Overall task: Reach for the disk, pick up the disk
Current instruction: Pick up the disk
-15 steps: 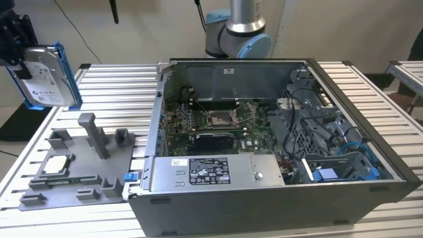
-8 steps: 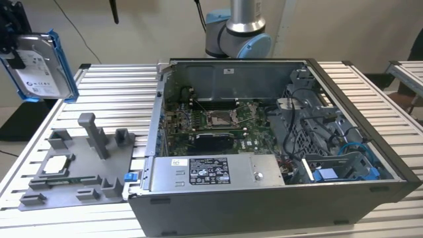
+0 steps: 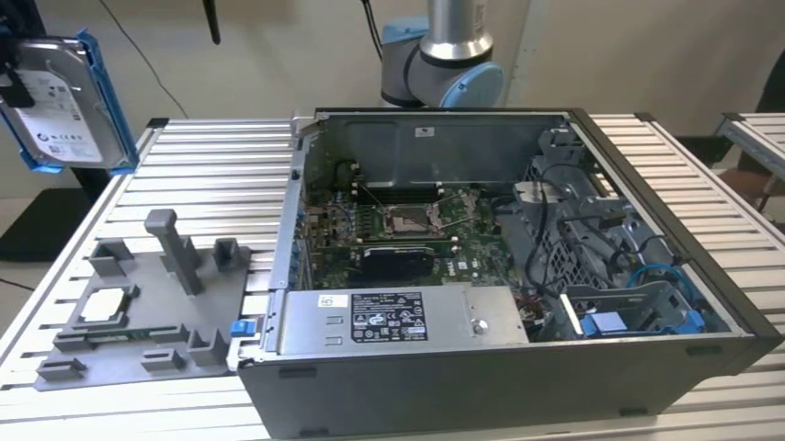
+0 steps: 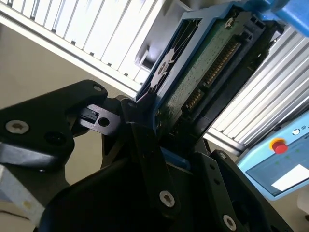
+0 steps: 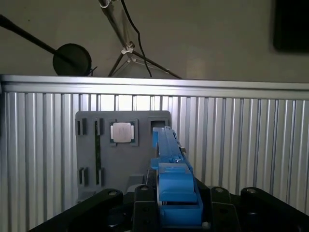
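Note:
The disk (image 3: 64, 99) hangs in the air above the table's far corner at the exterior view's left, upright, its white label facing the camera and a blue bracket along its edges. My gripper (image 3: 15, 87) is shut on it at the frame's left edge. In the second wrist view the disk (image 4: 207, 72) shows its green circuit board and connector, with the black fingers (image 4: 145, 140) of my gripper (image 4: 166, 130) clamped on its bracket. In the first wrist view the disk (image 5: 168, 145) is seen edge-on, sticking out of my gripper (image 5: 179, 199).
An open computer case (image 3: 687, 303) fills the middle and right of the slatted metal table (image 3: 209, 175). A grey fixture plate (image 3: 160, 317) with upright posts and a small square chip (image 3: 106, 303) lies below the disk. The arm's base (image 3: 442, 64) stands behind the case.

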Robot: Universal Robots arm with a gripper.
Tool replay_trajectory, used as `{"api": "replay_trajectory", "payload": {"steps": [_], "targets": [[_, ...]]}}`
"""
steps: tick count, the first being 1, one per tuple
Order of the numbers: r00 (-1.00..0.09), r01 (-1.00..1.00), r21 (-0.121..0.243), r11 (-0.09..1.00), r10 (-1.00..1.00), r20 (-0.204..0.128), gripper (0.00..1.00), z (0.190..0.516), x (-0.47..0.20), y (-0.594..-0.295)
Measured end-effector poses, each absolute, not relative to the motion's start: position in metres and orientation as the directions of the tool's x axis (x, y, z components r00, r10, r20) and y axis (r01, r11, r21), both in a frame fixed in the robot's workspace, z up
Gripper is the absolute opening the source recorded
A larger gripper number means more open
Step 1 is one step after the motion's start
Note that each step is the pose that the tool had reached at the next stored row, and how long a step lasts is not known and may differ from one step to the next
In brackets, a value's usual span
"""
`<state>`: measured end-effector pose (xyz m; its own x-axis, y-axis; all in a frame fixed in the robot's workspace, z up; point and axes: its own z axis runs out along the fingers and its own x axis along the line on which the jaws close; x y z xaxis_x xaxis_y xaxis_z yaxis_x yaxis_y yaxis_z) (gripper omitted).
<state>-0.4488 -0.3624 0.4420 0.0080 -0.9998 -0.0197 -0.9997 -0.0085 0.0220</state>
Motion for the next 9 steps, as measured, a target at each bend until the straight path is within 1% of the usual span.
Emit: {"api": "replay_trajectory", "payload": {"steps": [9], "targets": [[0.008, -1.0, 0.019, -0.009, -1.0, -0.02, 0.0, 0.463, -0.449, -0.362]]}}
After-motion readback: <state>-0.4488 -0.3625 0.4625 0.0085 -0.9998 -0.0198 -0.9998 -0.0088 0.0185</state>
